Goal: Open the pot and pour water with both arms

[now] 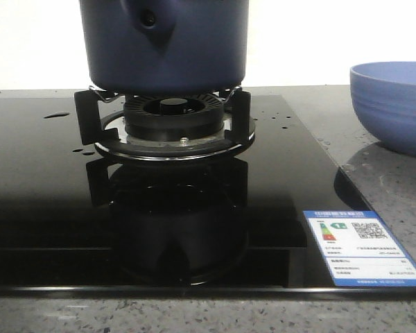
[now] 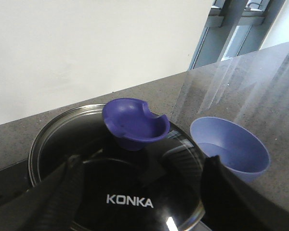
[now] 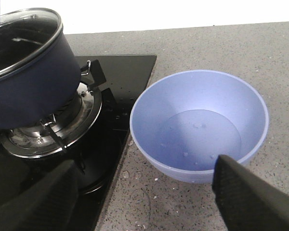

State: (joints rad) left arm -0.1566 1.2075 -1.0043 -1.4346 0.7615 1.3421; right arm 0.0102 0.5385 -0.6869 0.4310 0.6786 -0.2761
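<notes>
1. Hanging over the pot's glass lid (image 2: pixel 115 192), the left claw (image 2: pixel 139 192) has its two black fingers (image 2: pixel 53 192) spread wide apart, holding nothing.
2. Its fingers sit on either side of the purple knob (image 2: pixel 135 124).
3. The right claw (image 3: pixel 144 197) is wide open too, above the light blue bowl (image 3: pixel 200 122).
4. A little water (image 3: pixel 200 137) lies in the bowl.
5. The dark blue pot (image 1: pixel 165 45) sits on the burner (image 1: pixel 168 118) of the black stove (image 1: pixel 48 187), lid on.
6. Small drops (image 1: pixel 55 115) shine on the stove.

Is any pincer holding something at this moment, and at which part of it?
Nothing is held. The left pincer is open above the pot's lid, and the right pincer is open near the bowl.
</notes>
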